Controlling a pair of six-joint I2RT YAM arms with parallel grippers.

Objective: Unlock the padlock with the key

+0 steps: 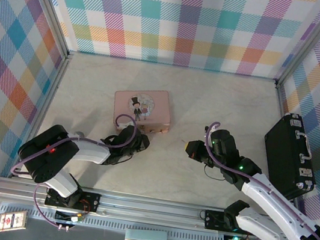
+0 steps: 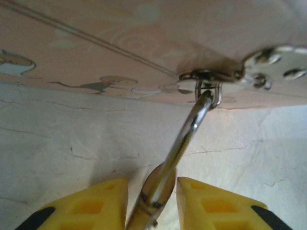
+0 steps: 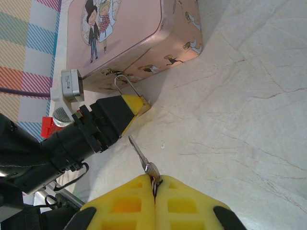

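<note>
Right wrist: right gripper [image 3: 156, 184] clamps the key [image 3: 142, 155] toward eleven o'clock; left gripper [image 2: 152, 187], jaws slightly apart, brackets the padlock [image 2: 170, 163], probably steadying it.

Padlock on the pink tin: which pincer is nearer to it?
Left. The left pincer has its fingers either side of the padlock at the front of the pink tin. The right pincer, gripping the key, is apart, off to its right.
</note>
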